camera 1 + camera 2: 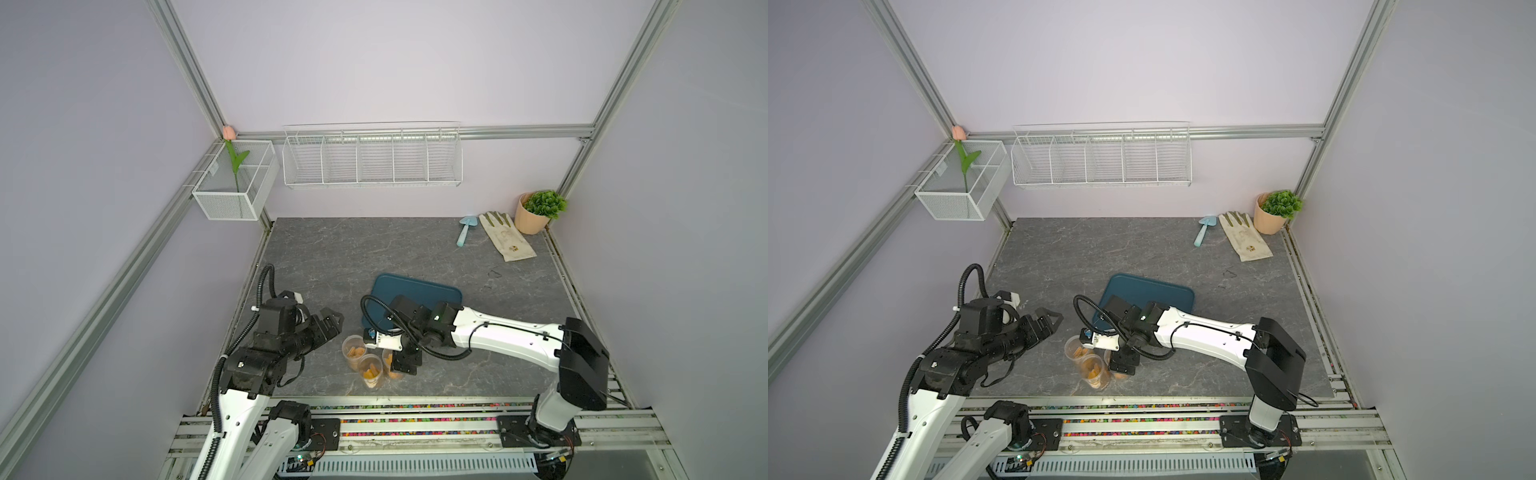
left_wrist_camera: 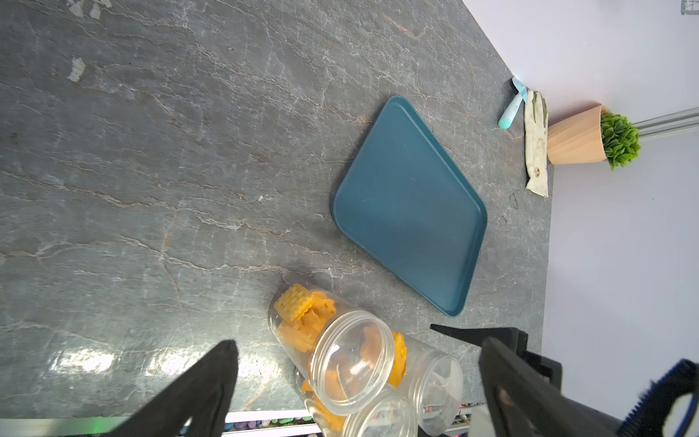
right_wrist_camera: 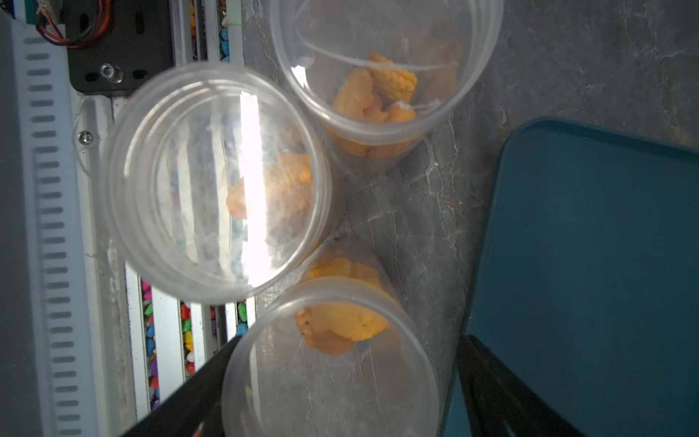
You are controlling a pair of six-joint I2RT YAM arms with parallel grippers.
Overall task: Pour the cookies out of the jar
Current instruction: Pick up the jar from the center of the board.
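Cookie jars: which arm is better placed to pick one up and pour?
Probably right. The right pincer, open, straddles one cookie jar next to the teal tray, ready to close. The left pincer hovers open, apart from all three jars.

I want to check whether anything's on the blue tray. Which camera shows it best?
The left wrist view: the whole blue tray lies unobstructed, its surface bare. In both top views the right arm hides its near part; the right wrist view catches only part.

Top views look down from high at the near edge over my whole surface (image 1: 332,257); both wrist cameras, lower, share the jars (image 3: 212,181) and blue tray (image 2: 408,204).
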